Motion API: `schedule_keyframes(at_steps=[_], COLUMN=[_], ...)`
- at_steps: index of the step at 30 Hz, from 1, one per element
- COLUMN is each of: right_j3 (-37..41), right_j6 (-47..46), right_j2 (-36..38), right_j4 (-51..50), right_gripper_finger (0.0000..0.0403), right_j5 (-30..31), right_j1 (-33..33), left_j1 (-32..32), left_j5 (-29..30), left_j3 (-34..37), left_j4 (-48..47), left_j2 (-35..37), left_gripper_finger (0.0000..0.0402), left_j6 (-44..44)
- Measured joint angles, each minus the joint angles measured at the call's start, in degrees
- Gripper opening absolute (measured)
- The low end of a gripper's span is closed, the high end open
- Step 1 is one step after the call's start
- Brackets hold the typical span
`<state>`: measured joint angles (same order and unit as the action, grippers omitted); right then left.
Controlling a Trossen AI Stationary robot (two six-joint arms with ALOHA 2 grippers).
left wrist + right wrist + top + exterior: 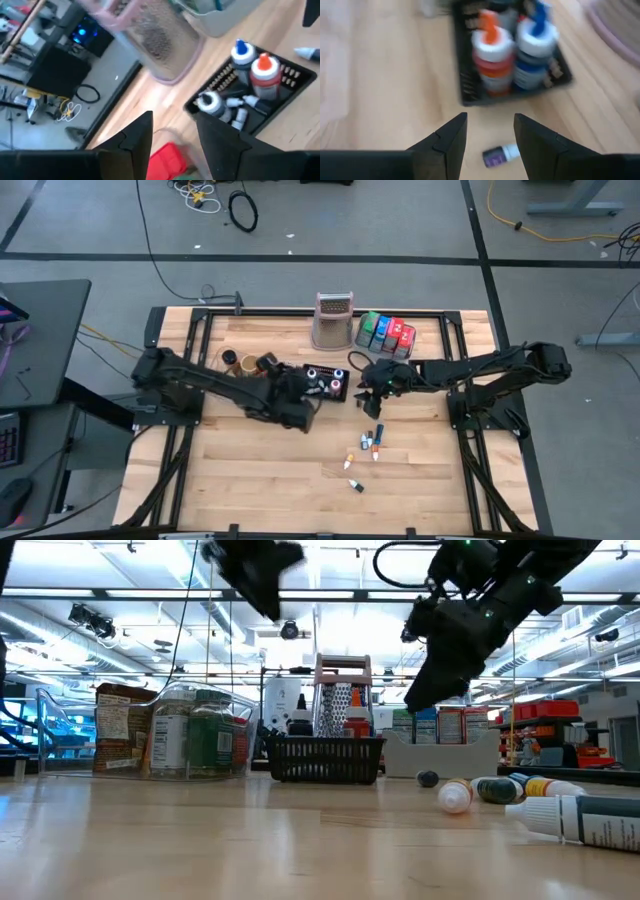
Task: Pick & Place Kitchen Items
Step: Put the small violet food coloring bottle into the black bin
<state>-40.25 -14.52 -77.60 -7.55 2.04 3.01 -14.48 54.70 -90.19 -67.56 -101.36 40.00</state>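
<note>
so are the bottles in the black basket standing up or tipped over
Standing up. The orange-capped bottle and blue-capped bottle sit upright in the black basket, caps pointing up. A smaller one lies on the table outside.

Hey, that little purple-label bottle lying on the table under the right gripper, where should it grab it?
Around the middle of the purple-label bottle, coming straight down. It lies flat on its side on bare wood, clear of the black basket, and the right gripper hangs open above it. Fingers should close across its narrow width, not its length.

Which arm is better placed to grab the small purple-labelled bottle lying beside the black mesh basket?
Right. The open right gripper hovers directly over that small purple-labelled bottle; the left gripper is over the clear tub.
</note>
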Motion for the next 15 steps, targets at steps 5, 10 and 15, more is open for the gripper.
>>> schedule_keyframes(at_steps=[5,10,15], right_j3=[0.4,0.4,0.4], right_j6=[-11.5,-26.9,-29.8], right_j2=[0.0,0.0,-1.1], right_j4=[-3.4,-8.8,-10.6], right_gripper_finger=[0.0171,0.0171,0.0171], right_j5=[6.3,13.6,16.5], right_j1=[0.0,0.0,-1.0], left_j1=[-2.2,-3.6,-4.1], left_j5=[3.4,4.4,5.7], left_j3=[0.0,0.1,0.1], left_j4=[-6.4,-7.6,-7.1], left_j2=[4.4,6.8,7.4], left_gripper_finger=[0.0164,0.0164,0.0164], left_j6=[7.0,8.9,8.9])
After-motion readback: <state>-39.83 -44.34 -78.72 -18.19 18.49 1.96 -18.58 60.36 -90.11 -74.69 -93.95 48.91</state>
